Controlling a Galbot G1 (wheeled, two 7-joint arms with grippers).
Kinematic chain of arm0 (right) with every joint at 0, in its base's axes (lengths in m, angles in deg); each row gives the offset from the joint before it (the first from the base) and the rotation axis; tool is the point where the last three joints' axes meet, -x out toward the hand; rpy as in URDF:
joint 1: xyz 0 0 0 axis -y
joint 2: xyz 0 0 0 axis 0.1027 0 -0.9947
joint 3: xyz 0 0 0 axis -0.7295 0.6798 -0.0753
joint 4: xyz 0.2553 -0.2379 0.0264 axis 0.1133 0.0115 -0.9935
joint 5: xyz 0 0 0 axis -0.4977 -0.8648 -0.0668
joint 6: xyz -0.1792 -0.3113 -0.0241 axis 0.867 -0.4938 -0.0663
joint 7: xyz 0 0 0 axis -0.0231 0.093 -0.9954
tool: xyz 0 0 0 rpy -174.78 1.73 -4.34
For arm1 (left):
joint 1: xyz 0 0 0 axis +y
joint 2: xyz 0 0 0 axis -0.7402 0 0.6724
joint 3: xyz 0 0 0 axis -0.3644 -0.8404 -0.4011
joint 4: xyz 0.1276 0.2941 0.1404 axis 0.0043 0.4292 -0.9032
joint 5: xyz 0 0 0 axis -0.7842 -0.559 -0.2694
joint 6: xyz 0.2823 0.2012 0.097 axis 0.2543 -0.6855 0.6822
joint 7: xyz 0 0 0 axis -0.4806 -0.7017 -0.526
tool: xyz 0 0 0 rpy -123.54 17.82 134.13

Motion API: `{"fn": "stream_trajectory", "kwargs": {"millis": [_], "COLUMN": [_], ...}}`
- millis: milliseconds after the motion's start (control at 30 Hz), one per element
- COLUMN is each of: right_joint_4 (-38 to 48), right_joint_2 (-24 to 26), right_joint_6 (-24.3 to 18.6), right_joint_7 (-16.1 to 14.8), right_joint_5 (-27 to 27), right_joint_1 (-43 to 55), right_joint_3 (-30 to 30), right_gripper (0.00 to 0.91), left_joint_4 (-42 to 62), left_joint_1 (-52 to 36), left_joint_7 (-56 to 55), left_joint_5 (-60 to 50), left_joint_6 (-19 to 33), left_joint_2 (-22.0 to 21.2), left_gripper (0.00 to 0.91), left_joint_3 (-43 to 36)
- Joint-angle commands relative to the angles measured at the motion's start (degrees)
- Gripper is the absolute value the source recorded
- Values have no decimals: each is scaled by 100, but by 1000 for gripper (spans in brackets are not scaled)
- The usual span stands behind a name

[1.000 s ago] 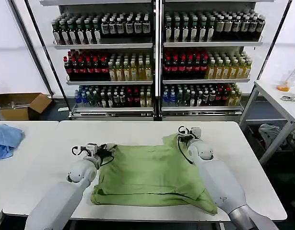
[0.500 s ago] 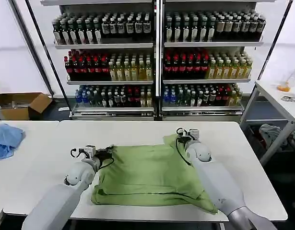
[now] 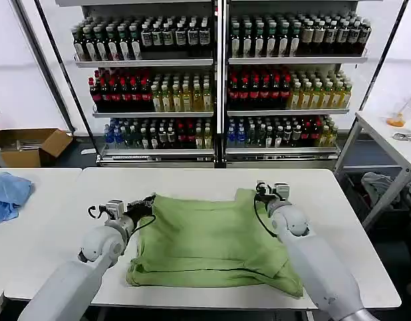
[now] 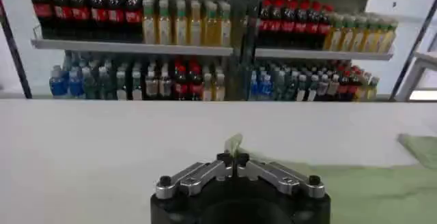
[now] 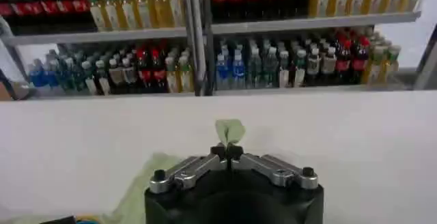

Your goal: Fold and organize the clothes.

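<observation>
The light green shirt (image 3: pixel 208 241) lies partly folded on the white table (image 3: pixel 192 180), in the middle of the head view. My left gripper (image 3: pixel 146 202) is shut on the shirt's far left corner, and a tip of green cloth (image 4: pixel 233 142) sticks out between its fingertips. My right gripper (image 3: pixel 260 194) is shut on the far right corner, with a green fold (image 5: pixel 230 130) poking past its jaws. Both held corners sit along the shirt's far edge, stretched apart. Collar, buttons and printed patch are hidden.
A light blue cloth (image 3: pixel 8 194) lies on the neighbouring table at the left. Shelves of bottles (image 3: pixel 218 80) stand behind the table. A cardboard box (image 3: pixel 28 146) sits on the floor at the left, and another white table (image 3: pixel 392 140) stands at the right.
Both grippers have moved outward, the left one further left and the right one further right, pulling the shirt's far edge wider and flatter. Both stay shut on the cloth.
</observation>
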Motion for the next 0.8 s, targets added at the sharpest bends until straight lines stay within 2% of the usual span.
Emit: {"fn": "stream_trajectory", "kwargs": {"millis": [33,267,433,800], "right_joint_4": [-1828,-2913,-3498,-3731], "right_joint_2": [689,1023,1085,925], "right_joint_6": [-57,77,204,408], "right_joint_7": [36,127,232,435], "right_joint_5": [48,59,47,26], "right_joint_1": [-1036,-2119,-2899,-3702], "right_joint_3": [-503,-902,-1252,-1624], "right_gripper": [0,0,0,0], "left_joint_4": [-1104,-1639,-1876,-2002], "left_joint_1": [625,1215,1582,1930], "left_joint_7": [6,-2,5,34], "left_joint_5": [152,168,137,-177], "left_joint_6": [49,-93,-177,-466], "left_joint_2": [196,358,451,571], "left_gripper": [20,20,20,30], "left_joint_3": [283,563,704,807]}}
